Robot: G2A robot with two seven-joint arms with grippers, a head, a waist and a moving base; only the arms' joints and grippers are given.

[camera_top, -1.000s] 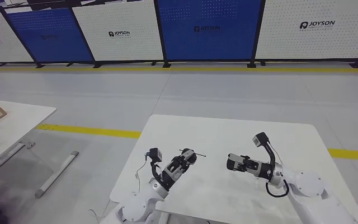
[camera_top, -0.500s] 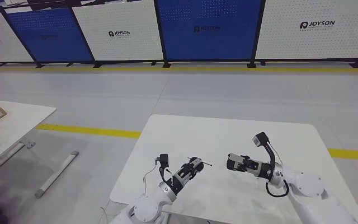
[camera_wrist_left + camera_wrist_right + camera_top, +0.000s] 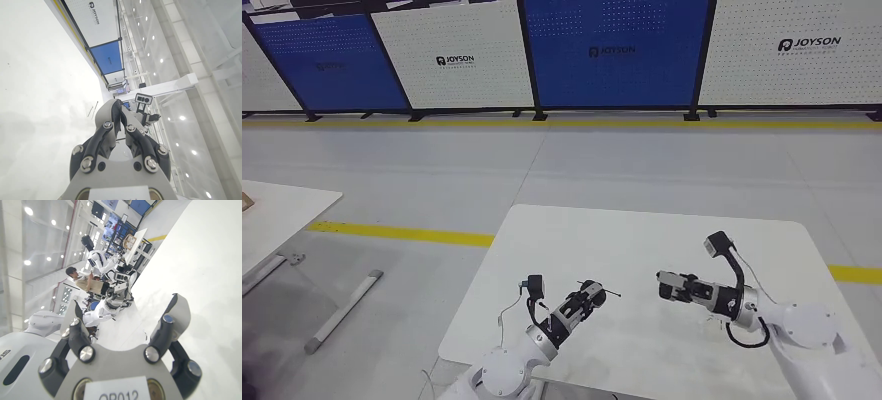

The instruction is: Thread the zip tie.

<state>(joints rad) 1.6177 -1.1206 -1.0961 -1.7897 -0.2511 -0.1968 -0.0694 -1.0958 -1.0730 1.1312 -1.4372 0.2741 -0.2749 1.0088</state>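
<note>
A thin black zip tie (image 3: 612, 293) sticks out sideways from my left gripper (image 3: 589, 294), which hovers over the near-left part of the white table (image 3: 642, 235). In the left wrist view that gripper (image 3: 118, 106) is shut, and other zip ties show as fine dark lines beside its fingertips, above the tabletop. My right gripper (image 3: 663, 285) is level with it, a short gap to the right, pointing toward it. Seen from the right wrist, the right gripper (image 3: 126, 306) is open with nothing between its fingers (image 3: 177, 304), and the left gripper (image 3: 117, 294) faces it farther off.
The table's near edge (image 3: 482, 355) runs just under the left arm. Bare tabletop stretches behind both grippers. Another white table (image 3: 282, 210) stands at the far left across the floor, and blue and white panels (image 3: 612, 50) line the back.
The left arm has swung toward the near edge and right, carrying the zip tie closer to the middle. The right gripper has drawn back slightly to the right.
</note>
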